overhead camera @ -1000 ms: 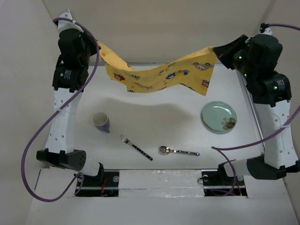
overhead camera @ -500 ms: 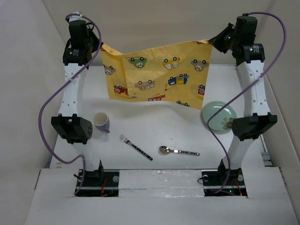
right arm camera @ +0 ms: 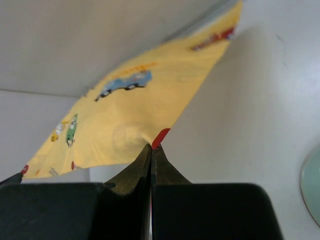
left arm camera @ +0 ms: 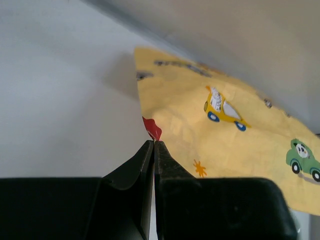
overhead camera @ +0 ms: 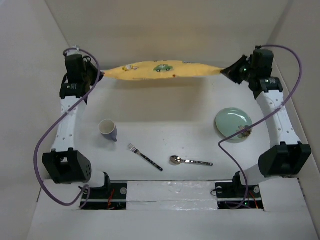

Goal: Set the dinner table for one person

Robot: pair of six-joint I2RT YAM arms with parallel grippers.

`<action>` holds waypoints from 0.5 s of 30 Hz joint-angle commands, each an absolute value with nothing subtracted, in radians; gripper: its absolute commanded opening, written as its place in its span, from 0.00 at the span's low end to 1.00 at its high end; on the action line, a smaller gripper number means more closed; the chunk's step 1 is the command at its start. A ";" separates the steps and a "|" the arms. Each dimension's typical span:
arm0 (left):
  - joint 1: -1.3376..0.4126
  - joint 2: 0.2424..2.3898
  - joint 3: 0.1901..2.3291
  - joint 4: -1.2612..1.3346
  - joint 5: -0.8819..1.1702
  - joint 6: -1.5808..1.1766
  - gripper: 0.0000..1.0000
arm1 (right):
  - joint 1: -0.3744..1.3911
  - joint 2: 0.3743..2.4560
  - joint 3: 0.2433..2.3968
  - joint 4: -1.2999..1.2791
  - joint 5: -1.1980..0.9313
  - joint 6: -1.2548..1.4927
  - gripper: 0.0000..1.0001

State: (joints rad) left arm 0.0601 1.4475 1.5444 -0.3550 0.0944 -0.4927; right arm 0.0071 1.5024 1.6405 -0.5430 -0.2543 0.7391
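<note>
A yellow cloth (overhead camera: pixel 162 70) printed with cartoon cars is stretched taut between my two grippers near the far edge of the white dinner table (overhead camera: pixel 165 112). My left gripper (overhead camera: pixel 100 76) is shut on its left corner (left arm camera: pixel 152 129). My right gripper (overhead camera: pixel 225 71) is shut on its right corner (right arm camera: pixel 159 137). The cloth (left arm camera: pixel 225 145) spreads away from the left jaws, and the cloth (right arm camera: pixel 135 115) spreads away from the right jaws too. On the table lie a purple-and-white cup (overhead camera: pixel 107 129), a fork (overhead camera: pixel 145 157), a spoon (overhead camera: pixel 190 161) and a pale green plate (overhead camera: pixel 233 124).
White walls enclose the table at the back and both sides. Purple cables loop beside each arm. The arm bases stand at the near edge (overhead camera: pixel 170 192). The plate's rim shows at the right edge of the right wrist view (right arm camera: pixel 312 190).
Both grippers have dropped with the cloth. The cloth, hanging as a broad sheet before, now shows as a thin flat band.
</note>
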 commanded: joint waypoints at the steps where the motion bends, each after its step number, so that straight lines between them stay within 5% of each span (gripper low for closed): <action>1: 0.061 1.396 1.297 -0.264 0.115 -0.476 0.00 | 0.009 1.486 1.343 -0.376 -0.265 0.715 0.00; 6: 0.061 1.419 1.059 -0.219 0.129 -0.457 0.00 | 0.020 1.618 1.220 -0.400 -0.276 0.651 0.00; 15: 0.061 1.464 0.999 -0.276 0.115 -0.405 0.00 | 0.040 1.620 1.140 -0.436 -0.184 0.650 0.00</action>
State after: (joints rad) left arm 0.0601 1.5066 1.0023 -0.2890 0.1226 -0.4450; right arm 0.0364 1.6932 1.1717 -0.4633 -0.2230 0.6670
